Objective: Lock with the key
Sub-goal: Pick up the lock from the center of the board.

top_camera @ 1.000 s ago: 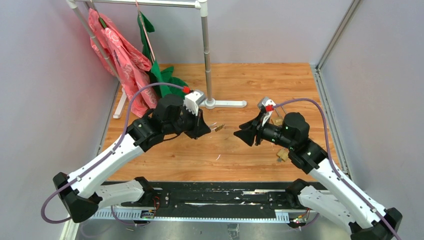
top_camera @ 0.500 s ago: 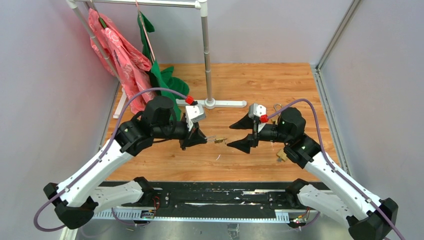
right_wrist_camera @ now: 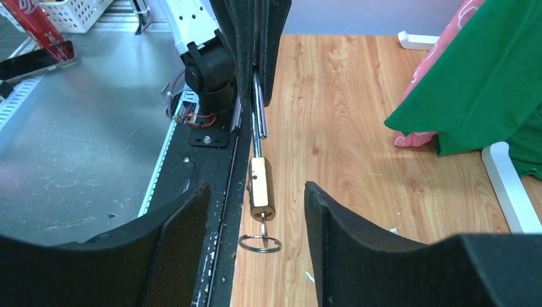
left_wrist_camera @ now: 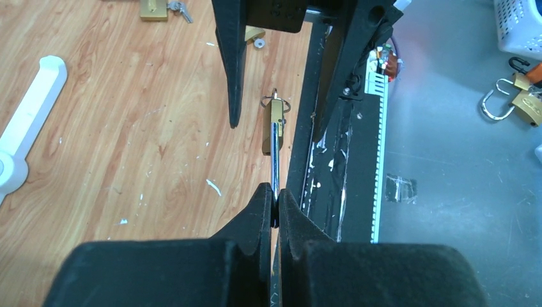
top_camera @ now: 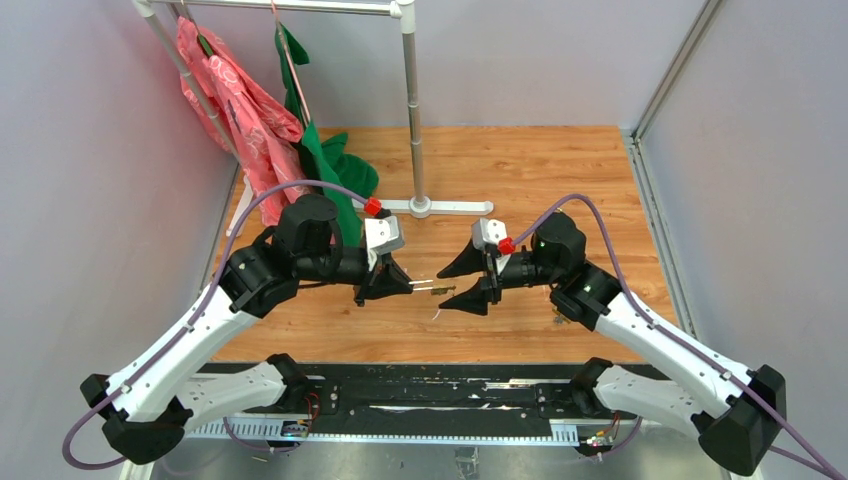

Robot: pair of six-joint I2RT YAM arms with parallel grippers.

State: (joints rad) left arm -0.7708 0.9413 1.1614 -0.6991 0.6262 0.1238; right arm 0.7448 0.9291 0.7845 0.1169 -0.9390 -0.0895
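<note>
Midair, padlock [right_wrist_camera: 259,187] pinched tight in left hand [left_wrist_camera: 273,201] — key ring [right_wrist_camera: 260,243] just inside wide right hand [right_wrist_camera: 257,192].

Left gripper [top_camera: 408,285] pinched tight, pointing right, right gripper [top_camera: 442,291] spread wide, facing it, both arms reaching inward

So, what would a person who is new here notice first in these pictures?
First, the small brass padlock, held above the wooden table between the arms: the left gripper is shut on its silver shackle, and the open right gripper flanks its body without touching. A wire key ring sits at its free end. At the far left, a pink garment and a green garment hang on a white rack.
</note>
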